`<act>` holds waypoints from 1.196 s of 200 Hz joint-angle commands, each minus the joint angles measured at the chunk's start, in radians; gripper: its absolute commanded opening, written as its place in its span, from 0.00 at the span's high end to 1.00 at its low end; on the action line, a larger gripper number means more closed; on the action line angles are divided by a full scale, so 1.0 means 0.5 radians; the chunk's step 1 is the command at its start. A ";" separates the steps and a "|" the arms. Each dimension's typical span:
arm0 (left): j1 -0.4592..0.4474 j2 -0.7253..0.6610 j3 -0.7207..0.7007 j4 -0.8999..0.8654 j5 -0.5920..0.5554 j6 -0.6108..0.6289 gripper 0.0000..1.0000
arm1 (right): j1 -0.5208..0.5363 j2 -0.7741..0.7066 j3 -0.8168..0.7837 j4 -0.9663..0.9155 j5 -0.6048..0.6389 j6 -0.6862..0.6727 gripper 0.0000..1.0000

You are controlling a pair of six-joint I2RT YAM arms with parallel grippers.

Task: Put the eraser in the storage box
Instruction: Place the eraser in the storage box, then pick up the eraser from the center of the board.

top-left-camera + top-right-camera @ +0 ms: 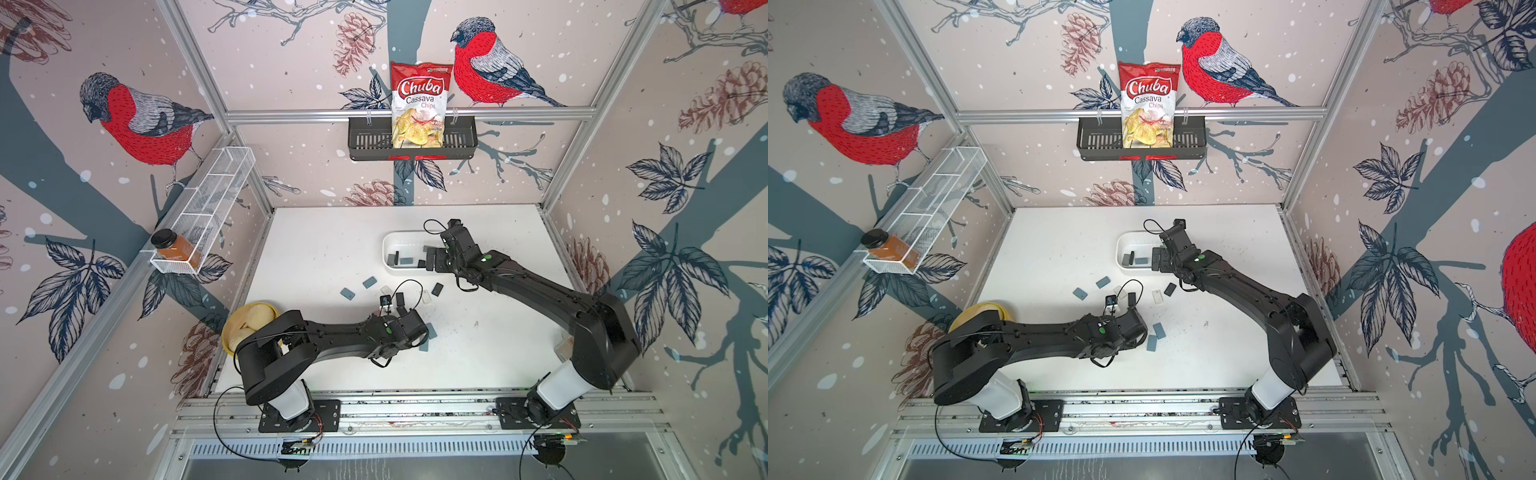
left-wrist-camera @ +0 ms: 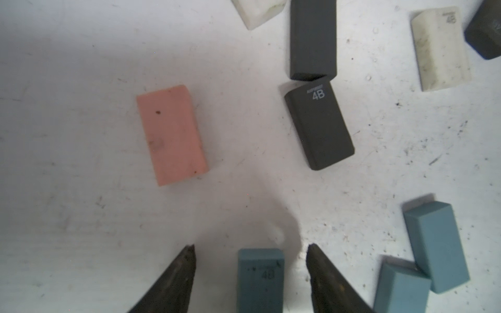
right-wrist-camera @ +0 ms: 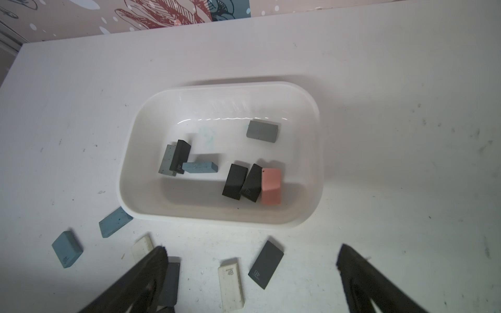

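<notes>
In the left wrist view a blue eraser (image 2: 260, 279) marked 4B lies flat on the white table. My left gripper (image 2: 251, 246) is open astride it, with a gap on each side. Close by lie a pink eraser (image 2: 172, 135), a black one (image 2: 318, 126), a white one (image 2: 440, 48) and two more blue ones (image 2: 436, 244). The storage box (image 3: 135, 122), a shallow white tub (image 1: 386, 249), holds several erasers, among them a pink one (image 3: 271, 187). My right gripper (image 3: 251, 247) hangs wide open and empty at the box's near edge (image 1: 432, 258).
Loose erasers lie between the arms, including two blue ones (image 1: 370, 282) left of the box. A yellow bowl (image 1: 249, 324) sits at the table's left edge behind the left arm. A black basket (image 1: 365, 137) with a chips bag and a wire rack (image 1: 208, 199) with a bottle hang on the walls.
</notes>
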 commanded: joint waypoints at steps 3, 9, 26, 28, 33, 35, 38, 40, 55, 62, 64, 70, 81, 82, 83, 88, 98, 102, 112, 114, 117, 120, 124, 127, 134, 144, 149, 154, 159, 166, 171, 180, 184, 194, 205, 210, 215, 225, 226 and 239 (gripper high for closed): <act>-0.028 0.042 0.018 -0.107 0.118 -0.051 0.35 | 0.028 -0.144 -0.078 0.054 0.115 0.057 0.00; -0.035 0.053 0.023 -0.122 0.116 -0.051 0.36 | 0.036 -0.181 -0.103 0.055 0.126 0.063 0.00; -0.044 0.074 0.031 -0.161 0.113 -0.066 0.39 | 0.063 -0.268 -0.161 0.045 0.158 0.074 0.01; -0.044 0.075 0.032 -0.165 0.114 -0.069 0.40 | 0.067 -0.279 -0.166 0.044 0.166 0.076 0.00; -0.047 0.081 0.033 -0.171 0.120 -0.072 0.40 | 0.076 -0.302 -0.184 0.039 0.177 0.084 0.01; -0.048 0.082 0.034 -0.172 0.122 -0.072 0.40 | 0.078 -0.313 -0.190 0.037 0.182 0.083 0.01; -0.052 0.083 0.031 -0.174 0.124 -0.075 0.40 | 0.082 -0.323 -0.200 0.034 0.189 0.085 0.01; -0.054 0.085 0.029 -0.175 0.124 -0.075 0.40 | 0.086 -0.333 -0.207 0.033 0.193 0.085 0.01; -0.066 0.096 0.029 -0.182 0.140 -0.091 0.43 | 0.105 -0.400 -0.261 0.021 0.221 0.099 0.01; -0.069 0.102 0.033 -0.179 0.156 -0.092 0.44 | 0.111 -0.430 -0.287 0.021 0.231 0.111 0.01; -0.069 0.105 0.035 -0.179 0.161 -0.092 0.44 | 0.112 -0.443 -0.294 0.021 0.232 0.110 0.01; -0.075 0.114 0.039 -0.181 0.169 -0.092 0.44 | 0.121 -0.475 -0.321 0.023 0.240 0.120 0.01; -0.089 0.130 0.057 -0.192 0.177 -0.098 0.49 | 0.133 -0.525 -0.356 0.021 0.245 0.132 0.01; -0.088 0.130 0.060 -0.194 0.179 -0.099 0.49 | 0.135 -0.531 -0.361 0.021 0.246 0.131 0.01; -0.090 0.131 0.059 -0.196 0.182 -0.099 0.49 | 0.136 -0.533 -0.365 0.021 0.246 0.131 0.01; -0.095 0.138 0.071 -0.201 0.197 -0.102 0.50 | 0.144 -0.556 -0.381 0.020 0.249 0.131 0.01; -0.116 0.146 0.090 -0.216 0.213 -0.107 0.51 | 0.156 -0.595 -0.415 0.021 0.261 0.133 0.01; -0.130 0.151 0.098 -0.227 0.209 -0.115 0.51 | 0.159 -0.602 -0.426 0.021 0.267 0.134 0.01; -0.158 0.161 0.118 -0.248 0.211 -0.123 0.51 | 0.167 -0.655 -0.456 0.021 0.280 0.135 0.01; -0.163 0.165 0.123 -0.254 0.214 -0.126 0.51 | 0.167 -0.666 -0.461 0.021 0.281 0.134 0.01; -0.167 0.168 0.125 -0.259 0.217 -0.128 0.51 | 0.167 -0.676 -0.468 0.021 0.286 0.136 0.01; -0.177 0.176 0.134 -0.267 0.219 -0.129 0.51 | 0.167 -0.687 -0.476 0.021 0.288 0.134 0.01; -0.185 0.185 0.142 -0.277 0.222 -0.131 0.51 | 0.169 -0.700 -0.485 0.023 0.290 0.134 0.01; -0.191 0.192 0.147 -0.283 0.224 -0.134 0.51 | 0.170 -0.710 -0.488 0.026 0.293 0.137 0.01; -0.201 0.208 0.162 -0.299 0.227 -0.139 0.54 | 0.170 -0.729 -0.506 0.035 0.296 0.136 0.00; -0.210 0.228 0.167 -0.307 0.242 -0.140 0.58 | 0.170 -0.757 -0.528 0.053 0.299 0.134 0.01; -0.214 0.236 0.168 -0.309 0.246 -0.141 0.59 | 0.170 -0.767 -0.539 0.062 0.299 0.135 0.01; -0.216 0.240 0.169 -0.317 0.244 -0.143 0.59 | 0.170 -0.779 -0.551 0.066 0.298 0.134 0.01; -0.217 0.245 0.166 -0.329 0.240 -0.151 0.59 | 0.170 -0.785 -0.556 0.070 0.298 0.135 0.01; -0.217 0.246 0.166 -0.344 0.229 -0.154 0.59 | 0.170 -0.791 -0.564 0.067 0.299 0.134 0.01; -0.218 0.242 0.161 -0.351 0.224 -0.156 0.59 | 0.170 -0.793 -0.567 0.064 0.298 0.134 0.01; -0.217 0.236 0.150 -0.363 0.211 -0.163 0.62 | 0.172 -0.796 -0.573 0.061 0.294 0.135 0.01; -0.217 0.229 0.148 -0.371 0.203 -0.169 0.64 | 0.172 -0.797 -0.575 0.058 0.293 0.136 0.01; -0.217 0.218 0.137 -0.372 0.197 -0.173 0.65 | 0.173 -0.796 -0.587 0.055 0.280 0.144 0.01; -0.217 0.208 0.126 -0.366 0.200 -0.173 0.66 | 0.176 -0.796 -0.607 0.055 0.267 0.154 0.01; -0.217 0.207 0.123 -0.364 0.201 -0.173 0.66 | 0.179 -0.797 -0.620 0.058 0.258 0.161 0.01; -0.218 0.203 0.123 -0.368 0.197 -0.174 0.67 | 0.184 -0.796 -0.630 0.063 0.252 0.169 0.01; -0.218 0.203 0.119 -0.374 0.194 -0.173 0.72 | 0.194 -0.796 -0.667 0.072 0.242 0.186 0.01; -0.217 0.204 0.118 -0.375 0.193 -0.174 0.72 | 0.196 -0.796 -0.669 0.073 0.241 0.186 0.01; -0.217 0.197 0.111 -0.377 0.191 -0.167 0.74 | 0.213 -0.783 -0.718 0.088 0.231 0.204 0.01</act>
